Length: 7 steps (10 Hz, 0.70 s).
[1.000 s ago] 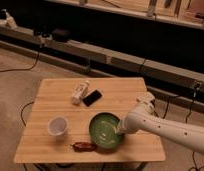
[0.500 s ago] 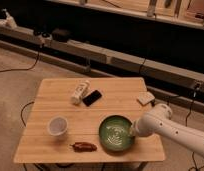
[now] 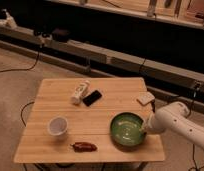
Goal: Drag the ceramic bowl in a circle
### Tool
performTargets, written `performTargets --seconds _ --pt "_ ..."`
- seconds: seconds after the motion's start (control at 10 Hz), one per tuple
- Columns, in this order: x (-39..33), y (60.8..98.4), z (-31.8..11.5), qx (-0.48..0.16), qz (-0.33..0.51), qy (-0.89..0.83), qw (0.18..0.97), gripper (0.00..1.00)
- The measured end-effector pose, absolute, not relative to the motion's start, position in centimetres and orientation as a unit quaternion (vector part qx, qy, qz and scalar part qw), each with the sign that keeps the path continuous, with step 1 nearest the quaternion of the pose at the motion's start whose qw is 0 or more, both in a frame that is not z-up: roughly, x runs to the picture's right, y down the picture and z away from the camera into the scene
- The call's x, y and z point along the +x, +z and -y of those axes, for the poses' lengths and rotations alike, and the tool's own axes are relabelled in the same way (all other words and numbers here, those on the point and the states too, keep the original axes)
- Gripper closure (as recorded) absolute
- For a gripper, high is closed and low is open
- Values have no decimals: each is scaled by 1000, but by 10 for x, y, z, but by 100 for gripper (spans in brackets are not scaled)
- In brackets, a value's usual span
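**Gripper at the bowl's right rim; mid-drag, I'd judge.**

Camera view: the bowl sits upright on the table, with my gripper at the bowl's right rim. I can't tell how far open it is, but it appears to have hold of the rim. The cup is well left of the bowl, and the pepper is front-left of it. The table edges are close in front and to the right of the bowl, so I'd go for light pressure and a slow, tight arc curving inward.
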<state>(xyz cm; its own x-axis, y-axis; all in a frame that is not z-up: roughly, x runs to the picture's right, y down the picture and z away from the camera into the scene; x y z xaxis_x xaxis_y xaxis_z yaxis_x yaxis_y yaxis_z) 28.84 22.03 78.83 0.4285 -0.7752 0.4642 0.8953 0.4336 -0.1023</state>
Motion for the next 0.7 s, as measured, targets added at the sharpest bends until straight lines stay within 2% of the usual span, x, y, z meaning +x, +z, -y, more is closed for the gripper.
performTargets --seconds 0.7 --pt "320 831 -146 -150 124 -476 858 89"
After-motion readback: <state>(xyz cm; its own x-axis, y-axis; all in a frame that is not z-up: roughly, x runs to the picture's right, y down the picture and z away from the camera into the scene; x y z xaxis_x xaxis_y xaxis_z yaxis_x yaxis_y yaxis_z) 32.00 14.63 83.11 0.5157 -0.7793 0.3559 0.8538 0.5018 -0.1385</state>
